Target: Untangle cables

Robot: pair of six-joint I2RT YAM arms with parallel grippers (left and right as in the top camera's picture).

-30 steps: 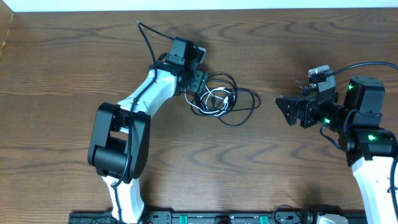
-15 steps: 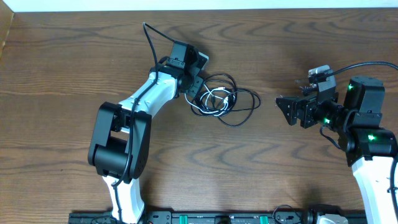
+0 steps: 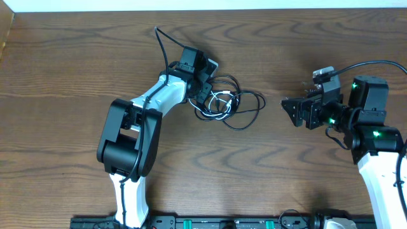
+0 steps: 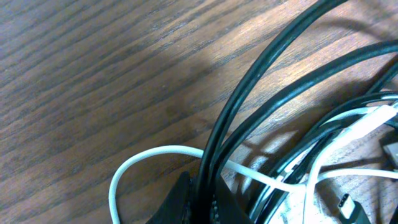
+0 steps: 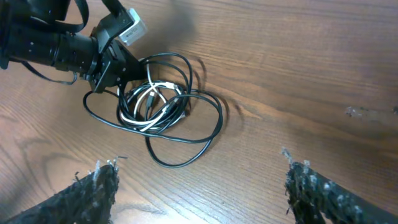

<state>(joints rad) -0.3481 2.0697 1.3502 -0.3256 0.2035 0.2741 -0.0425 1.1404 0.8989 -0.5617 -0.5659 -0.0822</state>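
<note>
- The left wrist view cuts off most of the left gripper (image 3: pixel 202 84). Only its dark fingertips (image 4: pixel 183 202) show at the bottom edge, clamped on black strands of the cables (image 3: pixel 230 102).
- How many strands are pinched is unclear.
- The tangle touches the left gripper and spreads out beyond its tips.
- The right gripper (image 3: pixel 291 109) has its jaws spread wide and holds nothing; the cables lie ahead of it, well apart.

Setting: robotics lab workstation. Wood-grain table (image 3: pixel 63 51) carried a left arm (image 3: pixel 130 137) and a right arm (image 3: pixel 381 165), white-and-black, mounted by a black equipment rail (image 3: pixel 210 222) along its near edge
</note>
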